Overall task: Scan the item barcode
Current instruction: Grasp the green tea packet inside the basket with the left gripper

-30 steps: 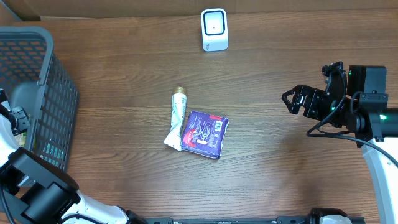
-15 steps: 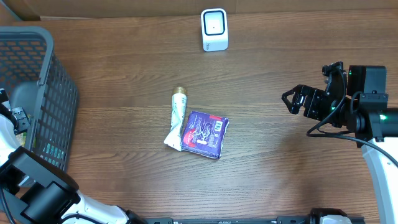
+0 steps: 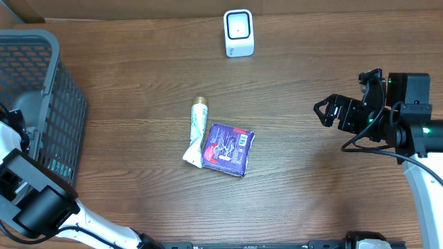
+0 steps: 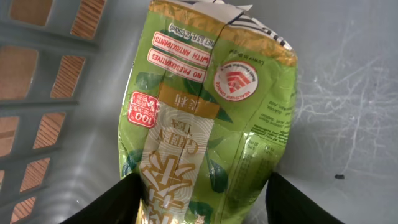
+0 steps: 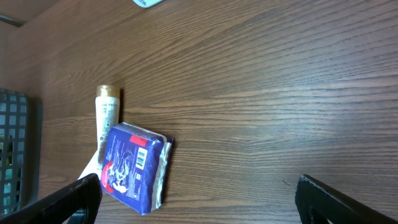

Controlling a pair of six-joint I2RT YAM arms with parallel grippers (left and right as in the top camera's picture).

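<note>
Green tea packet (image 4: 205, 124), its near end between the still-open left fingers (image 4: 124, 202), lies inside the basket (image 3: 41, 83) at the desk's (image 3: 311, 187) 9 o'clock, long axis running toward 12 o'clock from them; right fingers (image 5: 68, 198) gape empty at 3 o'clock.

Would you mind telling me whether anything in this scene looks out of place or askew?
Nothing is spilled. The tube and blue packet lie askew, the tube's crimped end touching the packet. The green tea packet between the left fingers looks creased.
</note>
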